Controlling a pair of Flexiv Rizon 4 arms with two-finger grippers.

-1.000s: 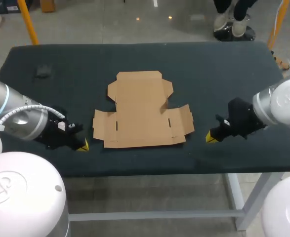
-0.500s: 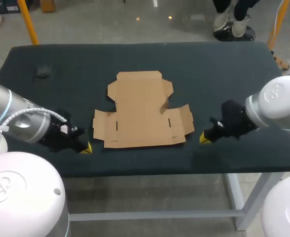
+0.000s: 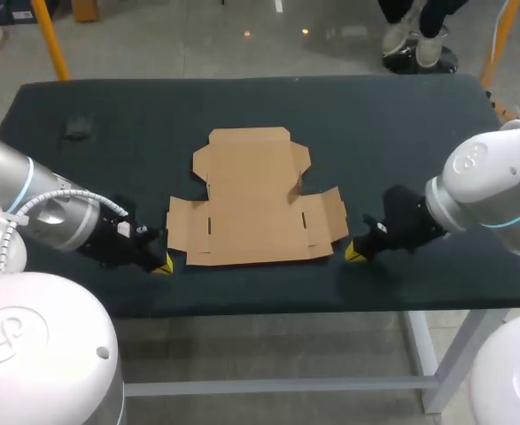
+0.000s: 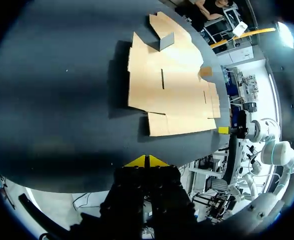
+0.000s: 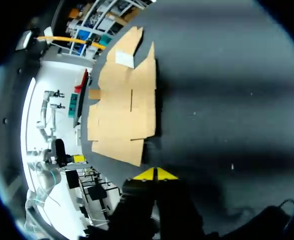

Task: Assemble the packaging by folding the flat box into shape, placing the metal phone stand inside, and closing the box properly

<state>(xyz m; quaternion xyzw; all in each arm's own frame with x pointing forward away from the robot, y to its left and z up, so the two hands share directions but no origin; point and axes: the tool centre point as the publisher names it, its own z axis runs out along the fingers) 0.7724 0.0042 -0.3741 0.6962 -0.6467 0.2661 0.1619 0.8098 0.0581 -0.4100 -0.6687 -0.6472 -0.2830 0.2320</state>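
Observation:
A flat brown cardboard box blank lies unfolded in the middle of the dark table, also seen ahead of the fingers in the left wrist view and the right wrist view. My left gripper rests low on the table just beside the blank's near left corner, shut and empty, its yellow tips pressed together. My right gripper sits by the blank's near right corner, shut and empty, tips touching. A small dark object, perhaps the phone stand, lies at the far left.
The table's front edge runs close behind both grippers. Bare dark surface stretches to the left and right of the blank and behind it.
Both grippers have moved down and inward toward the blank's near corners, the left one rightward and the right one leftward. The blank has not moved.

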